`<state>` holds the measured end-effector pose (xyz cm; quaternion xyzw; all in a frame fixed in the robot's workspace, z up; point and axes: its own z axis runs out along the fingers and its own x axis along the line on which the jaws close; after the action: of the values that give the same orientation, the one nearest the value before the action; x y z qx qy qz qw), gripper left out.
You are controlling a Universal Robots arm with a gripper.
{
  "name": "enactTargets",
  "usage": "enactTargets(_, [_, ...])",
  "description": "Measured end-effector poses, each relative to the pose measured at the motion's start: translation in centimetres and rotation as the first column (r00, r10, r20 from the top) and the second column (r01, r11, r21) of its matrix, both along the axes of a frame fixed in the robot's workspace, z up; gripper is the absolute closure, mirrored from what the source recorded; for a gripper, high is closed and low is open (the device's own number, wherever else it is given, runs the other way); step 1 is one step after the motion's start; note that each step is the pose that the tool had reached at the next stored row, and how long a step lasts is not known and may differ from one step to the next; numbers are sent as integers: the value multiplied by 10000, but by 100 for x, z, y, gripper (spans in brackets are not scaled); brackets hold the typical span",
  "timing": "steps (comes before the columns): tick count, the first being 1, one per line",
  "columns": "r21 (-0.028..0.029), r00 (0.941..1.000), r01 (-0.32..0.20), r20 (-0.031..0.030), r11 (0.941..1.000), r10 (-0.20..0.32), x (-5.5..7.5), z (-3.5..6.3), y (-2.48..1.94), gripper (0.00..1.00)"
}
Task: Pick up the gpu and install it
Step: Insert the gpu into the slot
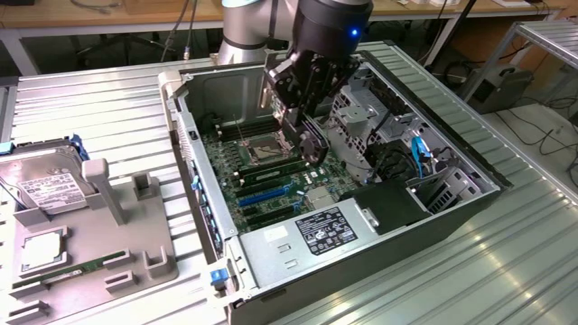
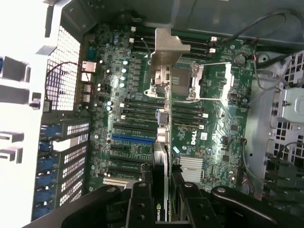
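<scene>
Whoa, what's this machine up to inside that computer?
A robot arm is reaching into an open computer case with a graphics card. Its hand grips the card on edge, with the card's metal bracket at the end away from the hand, above the green main board. The card does not look seated in a slot yet. A hard drive lies on a grey tray beside the case.

We see matt silver metal on the gpu [image 2: 161,137] held between the jaws. Below them, the motherboard [image 2: 223,118] looks glossy.
</scene>
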<state>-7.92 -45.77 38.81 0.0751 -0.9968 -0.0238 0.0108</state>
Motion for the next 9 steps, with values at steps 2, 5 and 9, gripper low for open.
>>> enactTargets(2, [0, 9993, -380, 0, 9993, 380, 0, -5, 0, 74])
enactTargets(5, [0, 9957, -931, 0, 9957, 931, 0, -13, 0, 74])
enactTargets(9, [0, 9850, -1724, 0, 9850, 1724, 0, -26, 0, 74])
